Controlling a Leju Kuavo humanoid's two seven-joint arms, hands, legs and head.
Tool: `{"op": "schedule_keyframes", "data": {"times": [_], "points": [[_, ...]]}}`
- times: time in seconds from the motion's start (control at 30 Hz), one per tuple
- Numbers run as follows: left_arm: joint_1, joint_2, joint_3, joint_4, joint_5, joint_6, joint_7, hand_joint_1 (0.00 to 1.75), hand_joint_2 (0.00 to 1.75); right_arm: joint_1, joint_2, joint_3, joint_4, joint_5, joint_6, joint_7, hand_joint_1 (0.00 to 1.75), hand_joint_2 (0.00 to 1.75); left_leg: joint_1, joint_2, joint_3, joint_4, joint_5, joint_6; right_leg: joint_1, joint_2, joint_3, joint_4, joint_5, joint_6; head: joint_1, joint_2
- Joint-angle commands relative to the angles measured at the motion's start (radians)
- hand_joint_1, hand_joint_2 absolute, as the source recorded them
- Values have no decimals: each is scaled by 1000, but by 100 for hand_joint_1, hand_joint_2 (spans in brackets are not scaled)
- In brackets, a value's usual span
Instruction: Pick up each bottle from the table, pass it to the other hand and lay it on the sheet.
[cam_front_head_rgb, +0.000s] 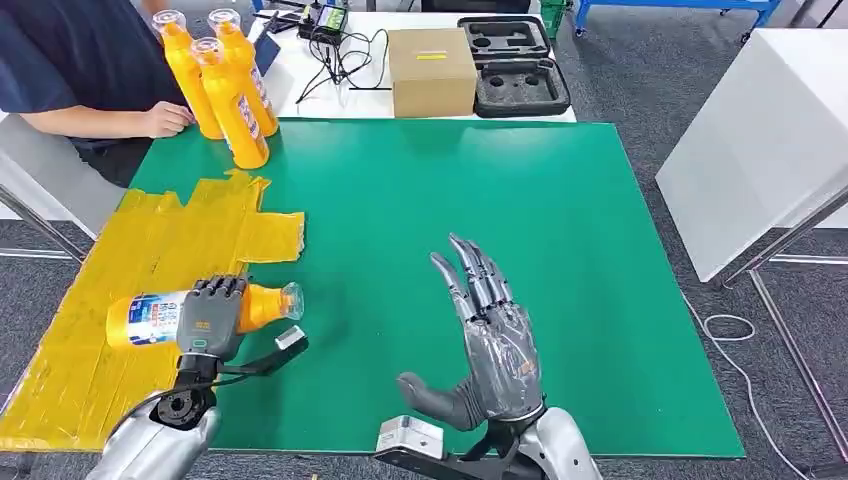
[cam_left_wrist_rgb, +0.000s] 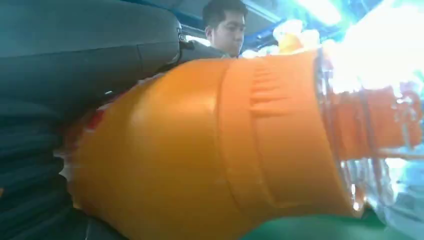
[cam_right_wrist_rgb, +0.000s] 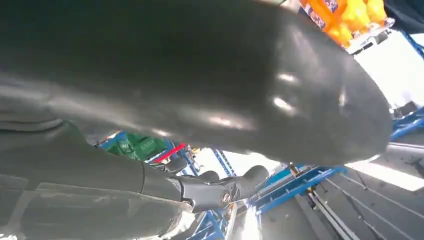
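Low in the frame, the left hand (cam_front_head_rgb: 212, 318) clasps a full orange plastic bottle (cam_front_head_rgb: 150, 317) — likely heavy, slick, best gripped mid-body — while the right hand (cam_front_head_rgb: 487, 340) is splayed, empty.

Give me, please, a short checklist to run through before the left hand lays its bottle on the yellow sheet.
1. Grip: left hand holds the orange bottle around its middle, lying sideways: ok.
2. Position: bottle's labelled end is over the yellow sheet, its capped end over the green mat: not ok yet, probably needs shifting further over the sheet.
3. Landing spot: the sheet beside the hand looks bare: ok.
4. Right hand is open, apart from the bottle: ok.
5. Person's hand rests by the three upright bottles, away from the drop spot: ok.
6. Bottle's height above the sheet: cannot tell.
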Motion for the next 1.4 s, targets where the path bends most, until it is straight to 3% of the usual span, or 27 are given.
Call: {"op": "schedule_keyframes", "data": {"times": [0.03,0.3,0.5,0.53,0.6,0.63,0.67,0.7,0.73,0.87,0.9,0.97,1.17,1.27,1.4], "points": [[-52,8,-55,176,-1,0,-27,0,0,-9,-11,-7,11,7,9,0,0,0,2,0,6,0,-3,-3,2,-1,7,-1,-2,-2,0,0],[-71,-11,-123,301,8,0,9,0,0,-14,-8,-8,27,12,15,-2,0,0,1,1,6,-1,-2,-3,1,0,7,-1,-1,-1,0,0],[-17,-21,5,169,29,0,-33,0,0,-4,-3,-17,20,18,13,4,0,0,0,0,8,-1,-1,-2,0,-2,9,-1,0,-1,0,0],[24,-47,143,63,53,0,-106,0,0,-2,2,-25,18,28,10,7,0,0,0,0,9,-1,-1,-2,1,-2,10,-2,-1,-1,0,0],[43,-83,246,-9,138,0,-209,0,0,-3,7,-37,19,32,7,8,0,0,0,-2,7,-1,0,-1,0,-3,8,-1,-1,-1,0,0],[64,-141,398,-93,195,0,-363,0,0,-3,20,-56,22,19,8,4,0,0,1,-1,8,0,-1,-2,1,-3,9,-1,-1,-1,0,0],[59,-182,473,-99,252,0,-467,0,0,-5,27,-68,26,0,11,-5,0,0,0,-3,6,0,-1,-2,1,-5,8,-1,-1,-1,0,0],[43,-212,487,-90,316,0,-536,0,0,-13,29,-77,33,-16,17,-12,0,0,1,-4,5,1,0,-1,1,-6,6,0,-1,0,0,0],[12,-252,500,-73,486,0,-707,0,0,-23,40,-103,50,-58,19,-52,0,0,1,-4,6,1,-1,-2,1,-7,7,0,-2,-1,0,0],[59,-272,328,-369,839,-192,-799,0,0,-42,87,-207,113,-172,13,-179,0,0,0,-4,3,1,0,-1,0,-5,4,0,-1,0,0,0],[72,-260,277,-440,868,-207,-749,0,0,-50,97,-234,136,-198,21,-217,0,0,1,-3,4,2,-1,-2,1,-5,6,0,-1,-1,0,0],[65,-254,232,-531,1036,-285,-759,0,0,-94,127,-300,220,-370,61,-329,0,0,1,-3,3,2,-1,-2,1,-5,5,0,-1,-1,0,0],[-8,-232,206,-565,1244,-458,-729,0,0,-246,199,-439,481,-661,160,-498,0,0,1,0,3,1,0,-2,2,-2,4,-1,1,-1,0,0],[-22,-231,220,-539,1318,-497,-742,0,0,-277,217,-470,528,-731,167,-586,0,0,1,0,4,0,1,-1,1,-2,5,-1,1,-1,0,0],[-16,-234,214,-518,1366,-530,-754,0,0,-285,220,-469,533,-742,153,-605,0,0,1,0,5,0,0,-2,1,-2,6,-1,0,0,0,0]]}}
